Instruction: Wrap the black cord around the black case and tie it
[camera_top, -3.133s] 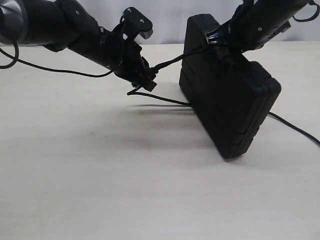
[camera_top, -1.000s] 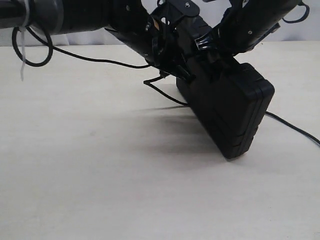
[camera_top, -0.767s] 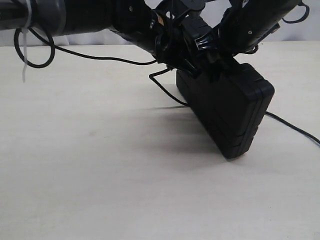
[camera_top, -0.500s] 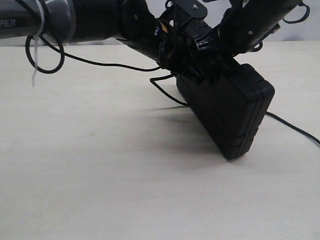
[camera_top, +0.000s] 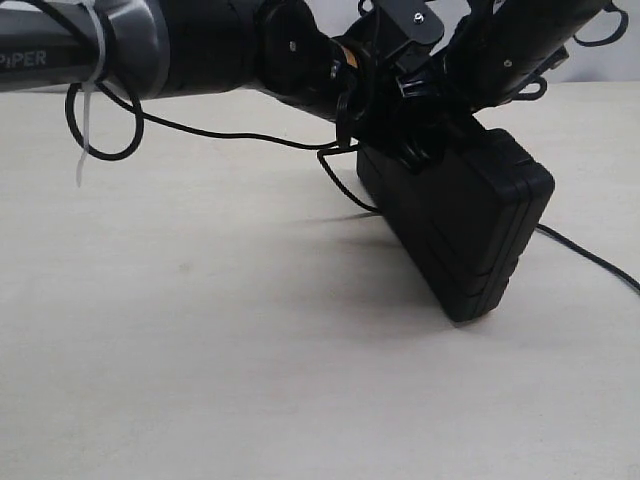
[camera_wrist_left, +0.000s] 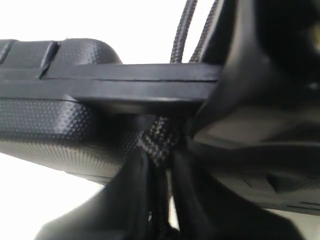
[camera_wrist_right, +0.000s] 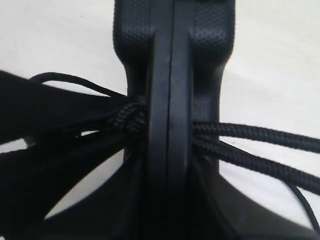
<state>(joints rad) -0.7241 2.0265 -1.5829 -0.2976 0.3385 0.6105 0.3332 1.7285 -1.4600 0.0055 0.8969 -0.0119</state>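
The black case stands tilted on one corner on the pale table. My right gripper is shut on its upper edge, and in the right wrist view the case sits between the fingers of that gripper. The black cord hangs in a small loop by the case's left side. My left gripper reaches across to the case's top. In its wrist view this left gripper pinches the cord's knot against the case. Two cord strands cross the case edge.
A glossy robot cable with a white zip tie hangs from the left arm. A stretch of the cord trails over the table at the right. A white wall stands behind.
The left arm has pushed further right, bringing its gripper and the cord against the case's top. The cord loop has shifted right with it. The right gripper and the case have barely moved.
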